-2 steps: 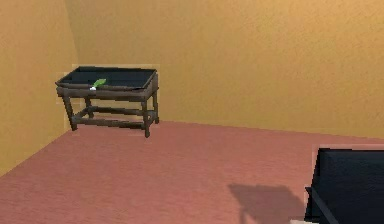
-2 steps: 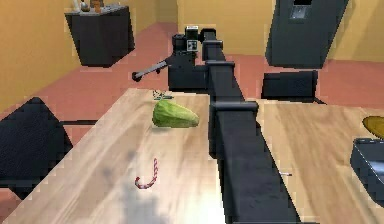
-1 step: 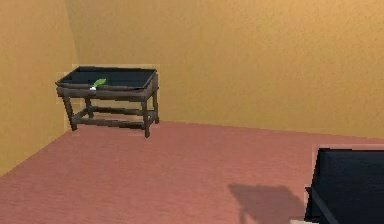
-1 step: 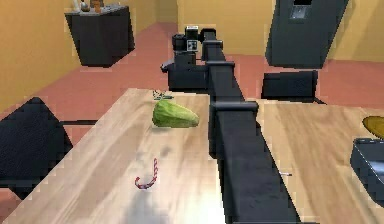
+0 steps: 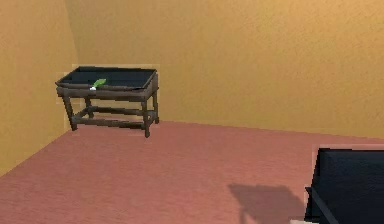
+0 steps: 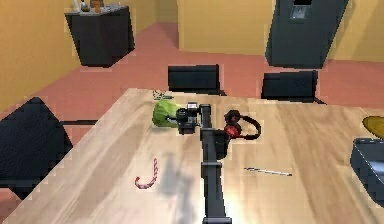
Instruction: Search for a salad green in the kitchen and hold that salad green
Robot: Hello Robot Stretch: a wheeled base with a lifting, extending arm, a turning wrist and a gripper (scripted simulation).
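Note:
A leafy green lump [image 6: 161,111], shaped like a salad green, lies on the light wooden table [image 6: 120,150] toward its far side. The dark arm [image 6: 210,165] rises from the bottom edge, and the gripper [image 6: 178,116] sits right at the green lump's right side. Because the lump rests on the tabletop at the fingers, I cannot tell whether the gripper holds anything. In the forward view, a small green and white thing [image 5: 98,84] lies on a dark-topped wooden side table [image 5: 110,95] in the room's corner.
Red headphones [image 6: 239,127], a red-white curved stick [image 6: 148,176], a thin pen-like rod [image 6: 268,171] and a grey box [image 6: 370,165] lie on the table. Dark chairs [image 6: 195,78] [image 6: 290,85] [image 6: 30,140] surround it. A dark cabinet [image 6: 100,38] stands far left. Pink floor [image 5: 150,170] lies open ahead.

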